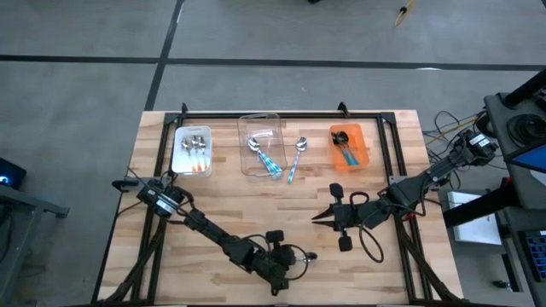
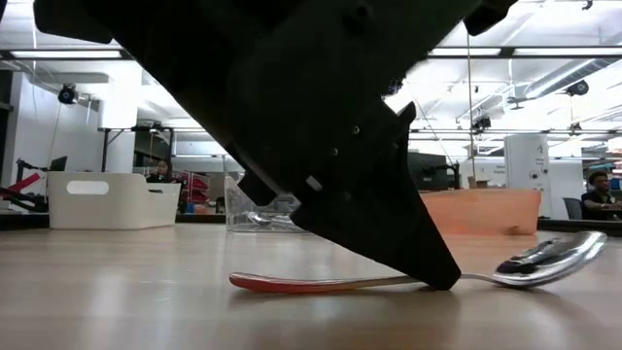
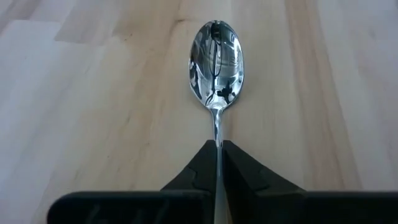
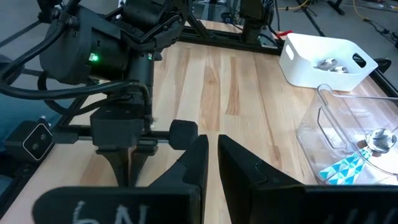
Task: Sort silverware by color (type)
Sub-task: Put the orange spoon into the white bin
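Note:
A spoon with a silver bowl [image 3: 216, 59] and an orange handle [image 2: 292, 284] lies on the wooden table near its front edge [image 1: 310, 255]. My left gripper [image 1: 299, 256] is shut on it. My right gripper [image 1: 316, 219] hovers near the table's middle, pointing left, its fingers almost together and empty [image 4: 212, 155]. A white bin [image 1: 192, 151] holds orange-handled spoons. A clear bin [image 1: 260, 145] holds blue-handled spoons. An orange bin [image 1: 350, 147] holds blue-handled spoons. One blue-handled spoon [image 1: 296, 158] lies on the table between the clear and orange bins. My left gripper pinches the spoon's thin silver neck [image 3: 217, 134], just behind the bowl, between its two fingertips [image 2: 437, 272]. The fingers slant down from above and lie along the spoon. The orange handle lies on the table, and the bowl points toward the table's right edge.
The three bins stand in a row along the far side. A black frame [image 1: 281, 115] runs around the table's far and side edges. Bare wood lies between the bins and the grippers. People sit in the room beyond the table [image 2: 603, 194].

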